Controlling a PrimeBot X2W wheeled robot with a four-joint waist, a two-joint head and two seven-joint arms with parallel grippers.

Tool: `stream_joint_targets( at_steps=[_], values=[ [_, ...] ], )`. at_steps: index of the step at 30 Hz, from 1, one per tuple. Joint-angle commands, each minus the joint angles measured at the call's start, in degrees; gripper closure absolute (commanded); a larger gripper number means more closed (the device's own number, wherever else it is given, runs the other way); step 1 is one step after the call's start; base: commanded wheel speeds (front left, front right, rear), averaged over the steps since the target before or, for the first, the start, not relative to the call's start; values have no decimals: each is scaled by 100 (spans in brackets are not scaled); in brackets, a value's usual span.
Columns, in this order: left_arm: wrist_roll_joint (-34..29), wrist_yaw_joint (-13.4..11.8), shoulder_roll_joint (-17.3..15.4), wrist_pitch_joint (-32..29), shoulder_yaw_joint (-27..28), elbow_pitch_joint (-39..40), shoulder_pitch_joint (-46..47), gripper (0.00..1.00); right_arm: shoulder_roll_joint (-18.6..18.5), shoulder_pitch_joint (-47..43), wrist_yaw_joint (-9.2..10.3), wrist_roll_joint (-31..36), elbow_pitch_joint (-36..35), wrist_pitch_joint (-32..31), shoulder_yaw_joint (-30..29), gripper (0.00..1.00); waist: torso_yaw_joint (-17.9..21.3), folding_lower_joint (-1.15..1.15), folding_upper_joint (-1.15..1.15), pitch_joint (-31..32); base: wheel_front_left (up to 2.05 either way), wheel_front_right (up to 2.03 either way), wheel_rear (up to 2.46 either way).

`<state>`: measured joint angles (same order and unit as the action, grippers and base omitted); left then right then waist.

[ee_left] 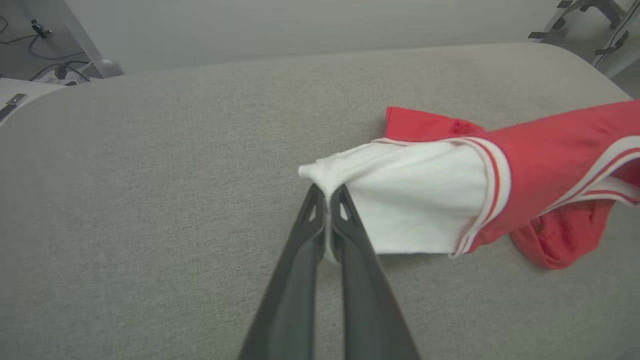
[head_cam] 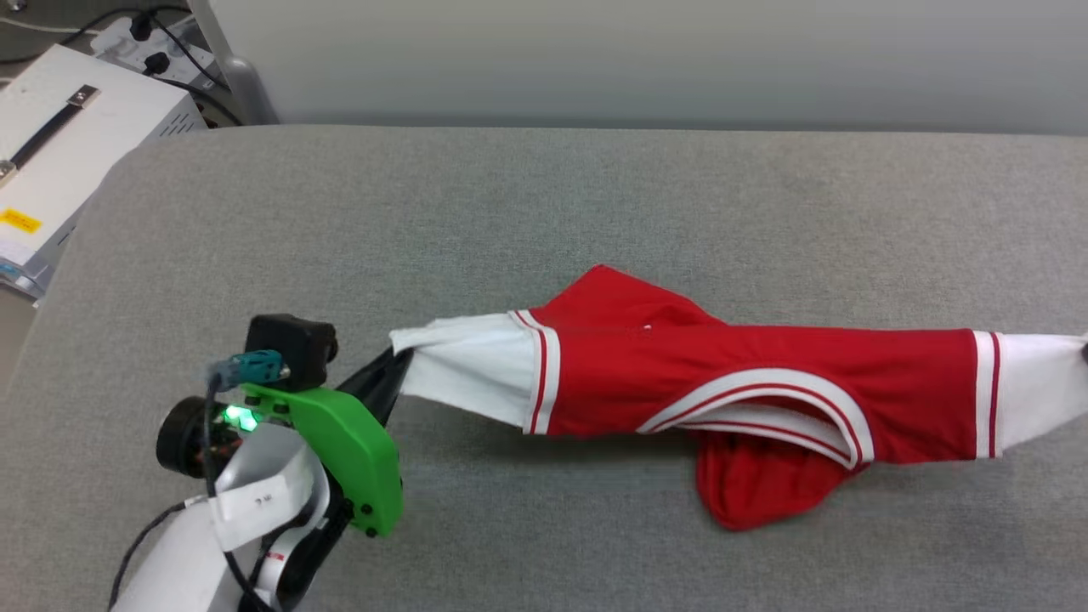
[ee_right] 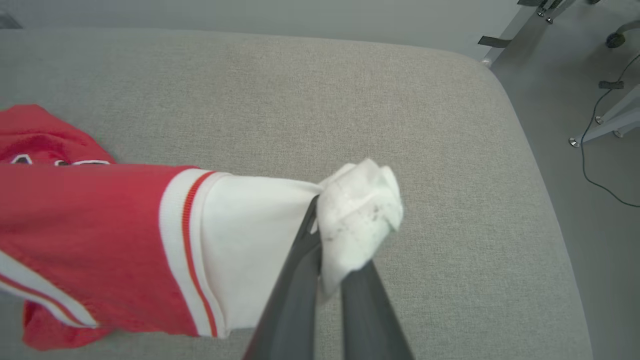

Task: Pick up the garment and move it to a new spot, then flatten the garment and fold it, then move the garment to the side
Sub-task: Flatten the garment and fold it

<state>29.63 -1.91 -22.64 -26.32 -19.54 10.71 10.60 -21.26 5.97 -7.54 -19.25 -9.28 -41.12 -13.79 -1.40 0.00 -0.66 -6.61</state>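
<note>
The red short-sleeved jersey shirt (head_cam: 765,382), with white sleeves and red-and-white stripe trim, is stretched above the grey fabric-covered table (head_cam: 510,204). In the head view it runs from 9 to 3 o'clock, and a red fold sags onto the surface at 4 o'clock. At the shirt's 9 o'clock end, the left gripper (ee_left: 327,195) has its dark fingers (ee_left: 300,260) clamped together on one white sleeve's edge. At the 3 o'clock end, the right gripper (ee_right: 330,225) pinches the other sleeve, which is bunched.
</note>
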Motion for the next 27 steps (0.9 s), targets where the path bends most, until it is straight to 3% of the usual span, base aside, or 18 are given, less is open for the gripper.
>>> stream_joint_targets(
  at_steps=[1,10,27],
  values=[
    [62,-65,-95,-15,116,213,-27,100,-102,156,5,-28,4,-3,-18,100,-47,0,66,269,0,0,0],
    [301,-169,-394,-118,770,1151,453,100,-432,982,5,-218,-63,-82,63,100,67,0,66,574,0,0,0],
    [371,-277,-646,127,1577,1413,1771,100,-483,2744,5,-544,319,467,208,100,270,0,66,658,0,0,0]
  ],
)
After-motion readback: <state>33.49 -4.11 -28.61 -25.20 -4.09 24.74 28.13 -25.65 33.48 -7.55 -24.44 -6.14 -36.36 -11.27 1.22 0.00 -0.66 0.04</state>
